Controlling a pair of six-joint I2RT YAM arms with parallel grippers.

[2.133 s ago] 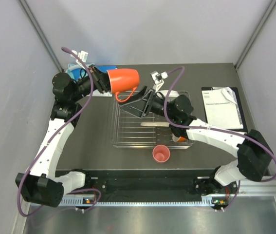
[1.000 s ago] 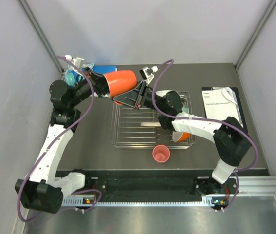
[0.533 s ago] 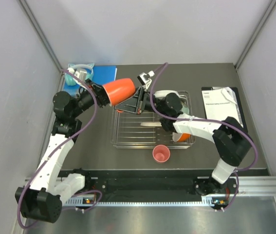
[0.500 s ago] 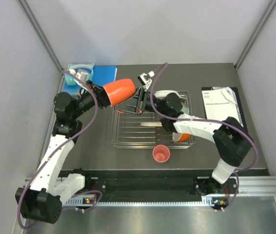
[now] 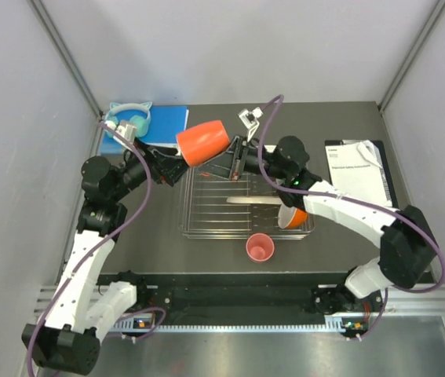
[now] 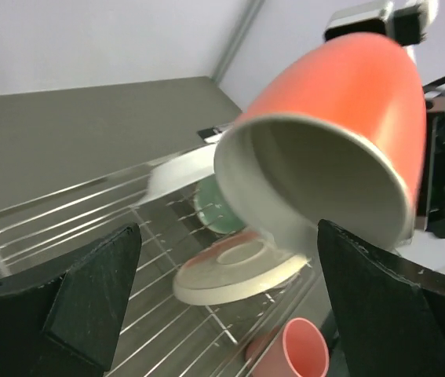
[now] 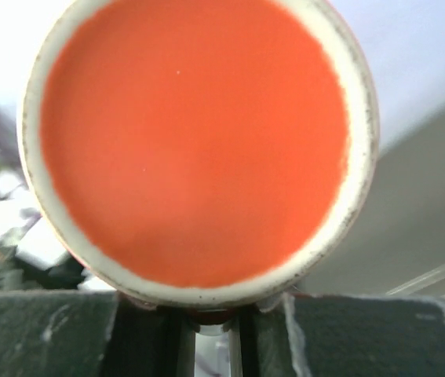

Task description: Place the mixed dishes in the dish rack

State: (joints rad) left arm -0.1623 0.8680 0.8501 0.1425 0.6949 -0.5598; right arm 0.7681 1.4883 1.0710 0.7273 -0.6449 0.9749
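The orange mug hangs tilted over the far left corner of the dish rack. My right gripper is shut on its handle, and the mug's base fills the right wrist view above the fingers. My left gripper stands open just left of the mug, touching nothing. The mug's mouth faces it. In the rack lie a pink-and-cream plate, tilted, a mint-green bowl and an orange bowl. The pink cup stands on the table in front of the rack.
Teal headphones and a blue flat object lie at the far left corner. A black clipboard with white paper lies right of the rack. Grey walls close in both sides and the back.
My left gripper opened, let go of the mug's rim and drew back to the left. The right gripper closed on the handle and moved slightly down.
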